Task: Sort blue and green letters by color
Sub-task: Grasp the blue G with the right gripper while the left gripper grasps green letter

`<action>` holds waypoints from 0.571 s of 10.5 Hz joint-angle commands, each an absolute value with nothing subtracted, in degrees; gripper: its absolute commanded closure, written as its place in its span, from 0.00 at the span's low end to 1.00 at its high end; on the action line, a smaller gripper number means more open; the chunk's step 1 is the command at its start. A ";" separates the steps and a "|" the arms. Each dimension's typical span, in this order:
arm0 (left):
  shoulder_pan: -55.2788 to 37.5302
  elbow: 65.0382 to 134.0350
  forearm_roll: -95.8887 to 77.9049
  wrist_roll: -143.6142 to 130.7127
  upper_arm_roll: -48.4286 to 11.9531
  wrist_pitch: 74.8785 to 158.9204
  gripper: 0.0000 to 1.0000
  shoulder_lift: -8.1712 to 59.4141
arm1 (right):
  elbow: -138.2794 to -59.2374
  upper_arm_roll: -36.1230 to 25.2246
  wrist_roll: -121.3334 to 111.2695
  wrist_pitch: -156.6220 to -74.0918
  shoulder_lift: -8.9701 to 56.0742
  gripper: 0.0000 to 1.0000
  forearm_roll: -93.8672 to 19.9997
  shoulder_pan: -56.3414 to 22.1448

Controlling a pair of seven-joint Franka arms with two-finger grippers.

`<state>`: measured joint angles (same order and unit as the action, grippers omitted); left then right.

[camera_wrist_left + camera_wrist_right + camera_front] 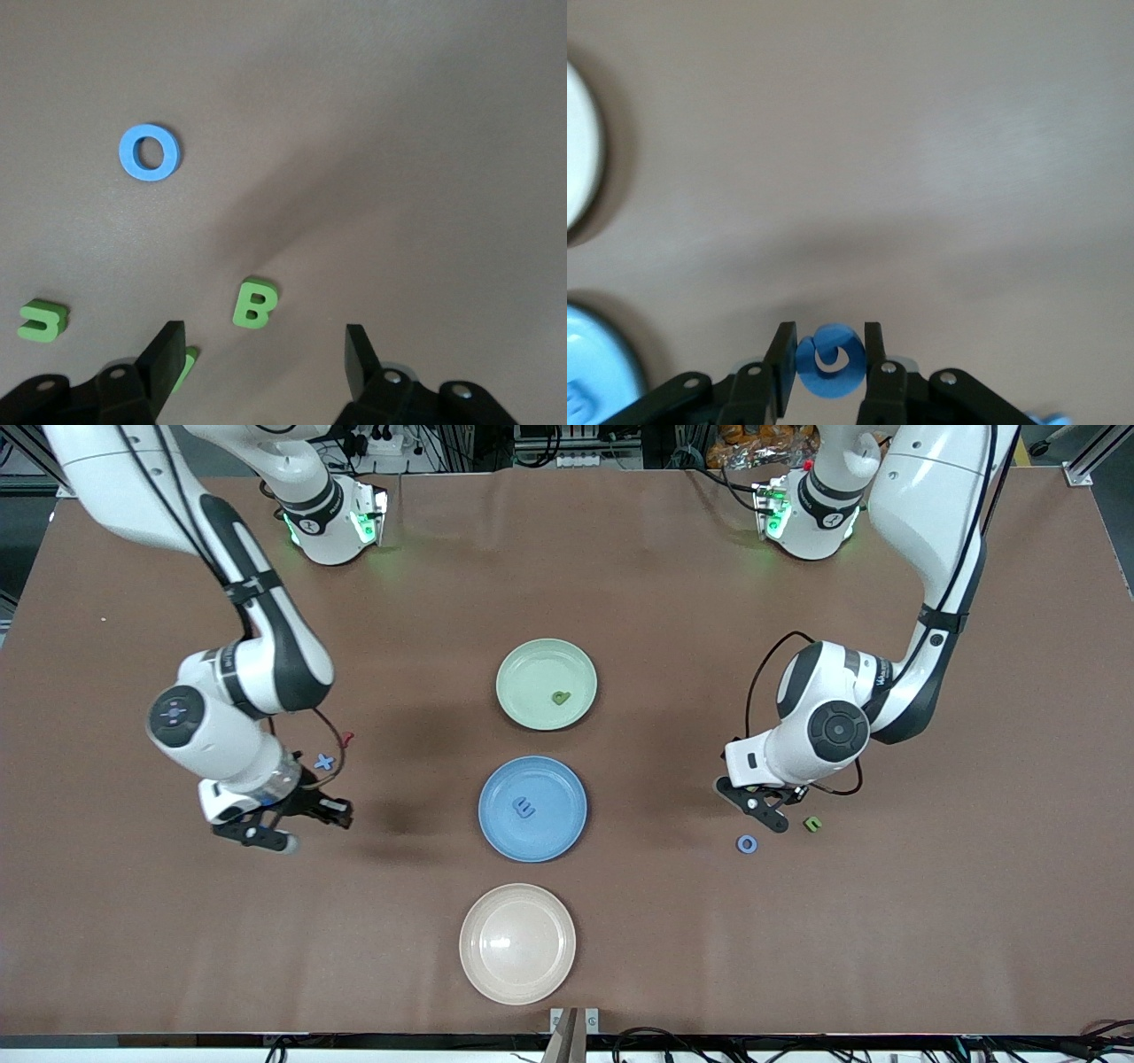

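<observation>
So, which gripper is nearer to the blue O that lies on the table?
Left. The left gripper hangs just beside the blue O, fingers apart over the green B. The right gripper, clamped on another blue letter, is at the right arm's end of the table.

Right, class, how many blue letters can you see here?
4. An E on the blue plate; an X on the table beside the right arm; an O near the left gripper; a curled blue letter clamped in the right gripper. Others may be hidden.
</observation>
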<state>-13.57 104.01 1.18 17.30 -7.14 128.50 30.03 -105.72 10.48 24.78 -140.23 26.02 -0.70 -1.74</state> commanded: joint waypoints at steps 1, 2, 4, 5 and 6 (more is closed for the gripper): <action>-12.57 110.55 2.11 19.07 -7.73 136.04 0.22 28.39 | -100.83 9.58 28.81 -139.75 29.08 0.82 -1.84 -8.85; -12.57 111.78 2.11 19.16 -7.73 137.88 0.25 28.48 | -98.98 9.49 30.83 -139.75 30.66 0.82 -1.67 -11.57; -12.66 113.20 2.11 19.42 -7.65 141.40 0.25 29.44 | -92.41 8.79 32.86 -139.83 35.57 0.82 -1.58 -16.76; -12.66 113.99 2.11 19.77 -7.65 143.16 0.27 29.88 | -89.07 8.35 34.26 -139.83 38.03 0.82 -1.50 -18.96; -12.57 114.08 2.11 20.30 -7.65 143.87 0.29 30.14 | -87.21 8.26 34.63 -139.92 39.62 0.82 -1.32 -20.81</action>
